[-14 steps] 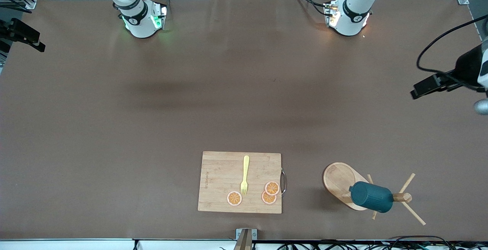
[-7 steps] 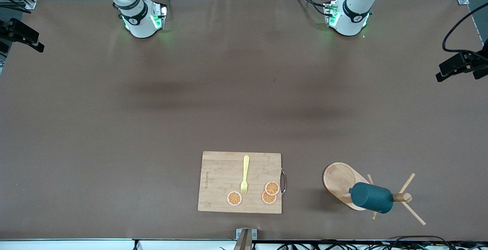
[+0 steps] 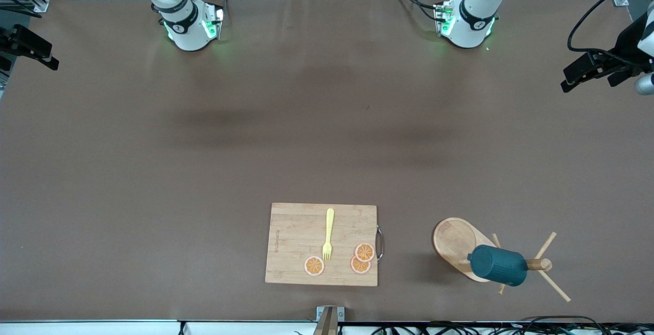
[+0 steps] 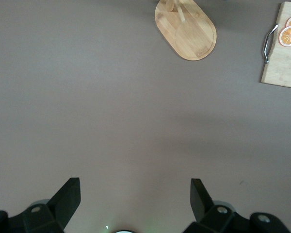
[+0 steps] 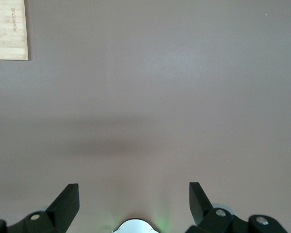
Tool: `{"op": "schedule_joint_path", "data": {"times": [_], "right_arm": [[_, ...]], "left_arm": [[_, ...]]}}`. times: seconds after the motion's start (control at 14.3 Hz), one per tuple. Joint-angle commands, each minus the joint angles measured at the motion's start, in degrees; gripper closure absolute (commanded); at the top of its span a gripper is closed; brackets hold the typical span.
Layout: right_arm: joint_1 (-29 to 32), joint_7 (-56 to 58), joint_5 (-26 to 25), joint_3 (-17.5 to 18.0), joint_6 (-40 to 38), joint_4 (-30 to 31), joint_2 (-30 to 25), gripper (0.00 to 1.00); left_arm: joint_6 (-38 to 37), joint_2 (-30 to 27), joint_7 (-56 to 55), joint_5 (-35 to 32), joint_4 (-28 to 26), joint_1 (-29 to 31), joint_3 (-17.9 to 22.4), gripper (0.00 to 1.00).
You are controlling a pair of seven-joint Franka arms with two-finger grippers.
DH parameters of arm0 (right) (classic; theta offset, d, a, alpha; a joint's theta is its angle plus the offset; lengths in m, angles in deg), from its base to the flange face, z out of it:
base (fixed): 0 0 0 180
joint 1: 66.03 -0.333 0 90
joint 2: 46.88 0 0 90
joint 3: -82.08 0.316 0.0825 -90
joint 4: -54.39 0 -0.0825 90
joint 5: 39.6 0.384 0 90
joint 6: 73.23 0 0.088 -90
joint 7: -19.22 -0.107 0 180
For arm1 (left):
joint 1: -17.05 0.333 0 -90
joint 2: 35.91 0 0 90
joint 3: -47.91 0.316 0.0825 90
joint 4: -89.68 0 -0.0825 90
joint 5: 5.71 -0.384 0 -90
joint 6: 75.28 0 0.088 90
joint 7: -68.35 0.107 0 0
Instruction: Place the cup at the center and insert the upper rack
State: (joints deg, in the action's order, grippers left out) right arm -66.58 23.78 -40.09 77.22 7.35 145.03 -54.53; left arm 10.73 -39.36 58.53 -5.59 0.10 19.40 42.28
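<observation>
cup [image 3: 497,265] hung on mug tree [image 3: 462,248], just beside cutting board [image 3: 321,244] toward left arm's end | glazed, rigid, slick, chippable; I'd pinch the rim wall | left gripper [image 4: 135,191] fingers spread, over bare table [image 3: 306,136] | right gripper [image 5: 134,191] spread, waiting

A light wooden upper rack [image 3: 462,245] with an oval base, round post and thin crossing pegs stands near the table's front edge, toward the left arm's end, with a dark teal cylindrical cup [image 3: 497,265] hanging tilted on a peg over its base.
</observation>
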Motion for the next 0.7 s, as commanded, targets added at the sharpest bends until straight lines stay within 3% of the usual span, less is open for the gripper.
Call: {"op": "schedule_joint_path", "data": {"times": [0.0,0.63], "right_arm": [[-0.33,0.45,-0.92,0.02,0.37,1.11,-1.40,0.00],[-0.24,0.45,-0.83,0.02,0.28,1.11,-1.40,0.00]], "left_arm": [[1.61,-0.94,0.15,0.23,-1.39,1.26,-0.79,0.00],[-0.32,-1.56,0.42,0.14,-1.12,1.34,-2.10,0.00]]}}
